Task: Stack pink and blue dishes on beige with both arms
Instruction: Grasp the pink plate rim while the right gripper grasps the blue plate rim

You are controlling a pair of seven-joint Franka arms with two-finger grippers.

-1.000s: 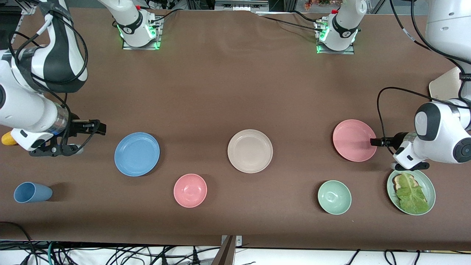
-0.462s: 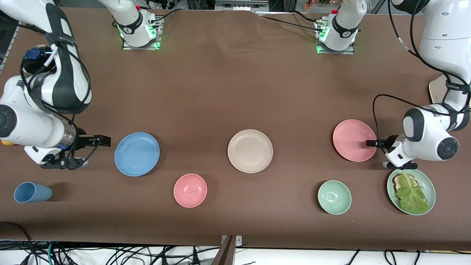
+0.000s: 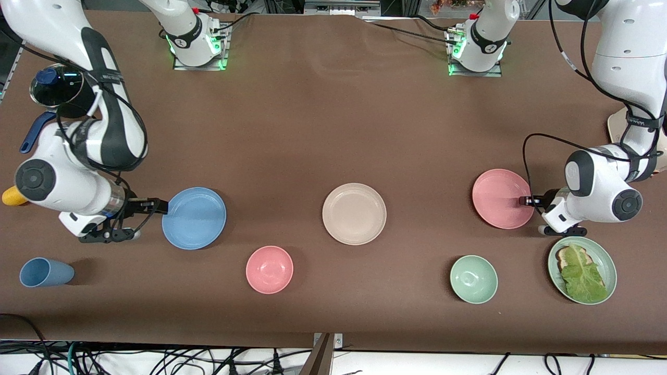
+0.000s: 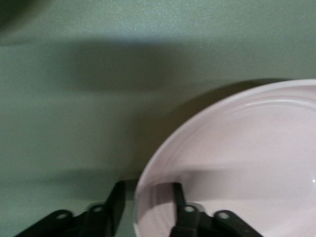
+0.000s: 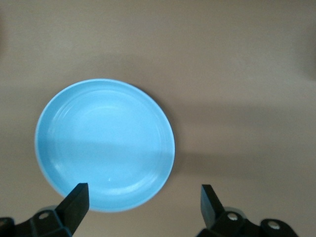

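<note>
Front view shows the beige plate [image 3: 354, 213] at the middle of the tabletop [image 3: 323, 120], bare. The blue plate [image 3: 194, 217] lies toward the right arm's end, the pink plate [image 3: 499, 198] toward the left arm's end, both flat on the tabletop.

The right gripper [image 3: 162, 207] is still well above the blue plate, coming down toward its rim; the right wrist view shows its jaws spread wide with the blue plate [image 5: 104, 144] below and beyond the fingertips [image 5: 78, 196], not gripped.

The left gripper [image 3: 522, 200] is at the pink plate's rim. In the left wrist view its jaws straddle the rim of the pink plate [image 4: 237, 163], one finger [image 4: 178, 197] inside, one outside; a gap remains.
</note>
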